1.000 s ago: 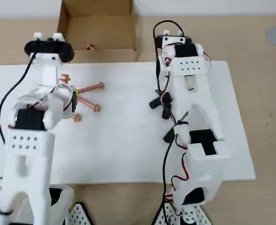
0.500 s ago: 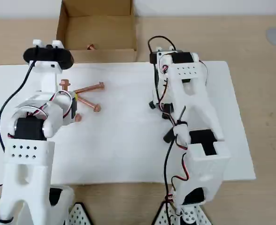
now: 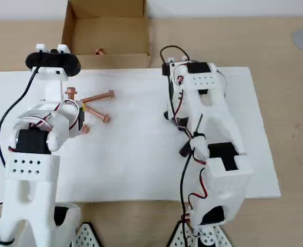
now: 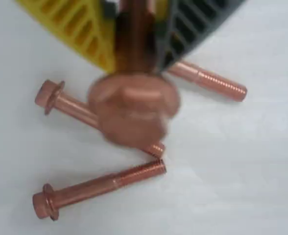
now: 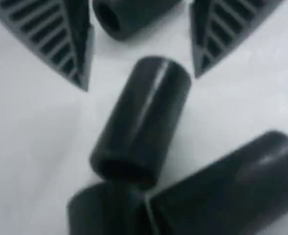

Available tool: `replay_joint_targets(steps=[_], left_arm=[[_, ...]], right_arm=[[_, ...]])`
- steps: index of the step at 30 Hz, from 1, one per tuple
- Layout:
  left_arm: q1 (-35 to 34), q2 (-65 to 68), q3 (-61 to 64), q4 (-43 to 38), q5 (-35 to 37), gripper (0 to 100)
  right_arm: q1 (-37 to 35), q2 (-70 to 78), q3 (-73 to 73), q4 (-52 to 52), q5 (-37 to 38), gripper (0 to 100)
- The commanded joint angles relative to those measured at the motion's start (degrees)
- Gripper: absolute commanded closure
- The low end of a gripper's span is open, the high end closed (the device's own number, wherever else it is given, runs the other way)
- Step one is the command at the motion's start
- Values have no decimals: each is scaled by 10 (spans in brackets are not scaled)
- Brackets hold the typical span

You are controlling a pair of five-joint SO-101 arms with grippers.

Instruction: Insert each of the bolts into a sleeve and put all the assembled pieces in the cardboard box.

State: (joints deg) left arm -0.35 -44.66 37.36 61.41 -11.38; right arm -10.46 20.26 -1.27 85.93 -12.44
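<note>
A copper-coloured flanged metal bolt (image 4: 134, 110) is held clamped by its shank in the left pincer (image 4: 136, 66), between one yellow and one black ribbed finger, with its head projecting beyond the tips above the white counter (image 4: 261, 186). Three loose copper bolts (image 4: 100, 188) lie on the counter beneath it, near one another. The right pincer (image 5: 140, 78) is spread wide over a cluster of short black cylindrical sleeves (image 5: 141, 122), one of which lies ungripped between the fingers. The bolts are judged to be stiff, smooth and dense for their size, and apt to roll or pivot if pinched off-centre, so the plain shank near the flange is taken as the surest hold. The sleeves are judged to be light and slick, and likely to roll away. They would best be gripped across the middle of the barrel, with the bore left unobstructed. The brown cardboard box (image 3: 115, 36) stands beyond the counter's far edge.
</note>
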Motion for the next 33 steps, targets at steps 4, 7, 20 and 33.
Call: replay_joint_targets(steps=[4, 7, 20, 33], left_arm=[[4, -18, -2, -9, 2, 988], [4, -18, -2, -9, 2, 988], [2, -18, 29, -10, -14, 988], [5, -93, 28, 3, -15, 988]], right_arm=[[8, -38, 27, -55, 4, 824], [9, -38, 34, -75, 5, 824], [9, -11, 69, -136, 6, 824], [11, 40, 43, -135, 6, 858]])
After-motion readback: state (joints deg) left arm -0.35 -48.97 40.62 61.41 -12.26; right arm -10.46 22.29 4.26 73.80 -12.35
